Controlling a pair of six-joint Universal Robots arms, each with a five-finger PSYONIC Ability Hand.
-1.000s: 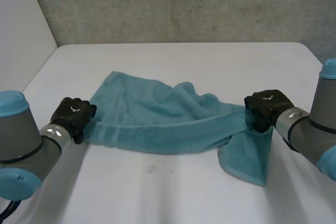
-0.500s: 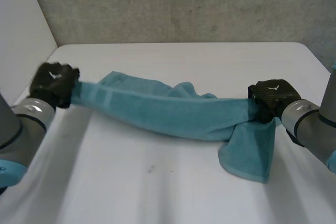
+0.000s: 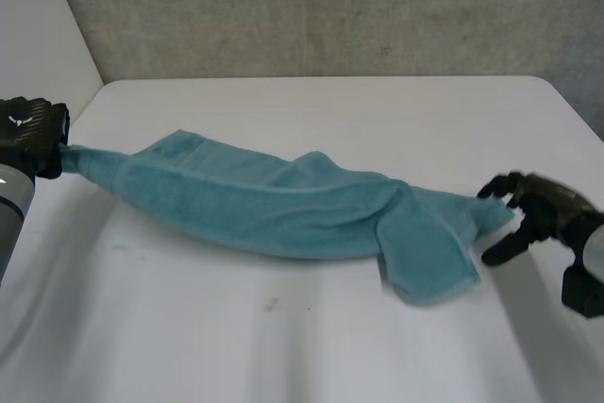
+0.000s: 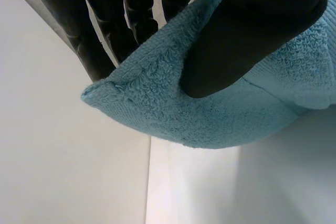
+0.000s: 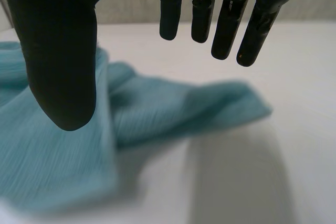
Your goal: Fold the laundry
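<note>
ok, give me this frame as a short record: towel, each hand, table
towel: teal, bunched lengthwise, stretched across the table, right end folded over on itself
left hand: at the table's left edge, thumb and fingers pinching the towel's left corner
right hand: open, fingers spread, beside the towel's right end, holding nothing
table: white, small dark speck in front of the towel
fold state: not yet folded neatly

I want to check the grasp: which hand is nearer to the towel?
Left. The left hand pinches one corner of the towel. The right hand is open beside the other end, not holding it.
</note>
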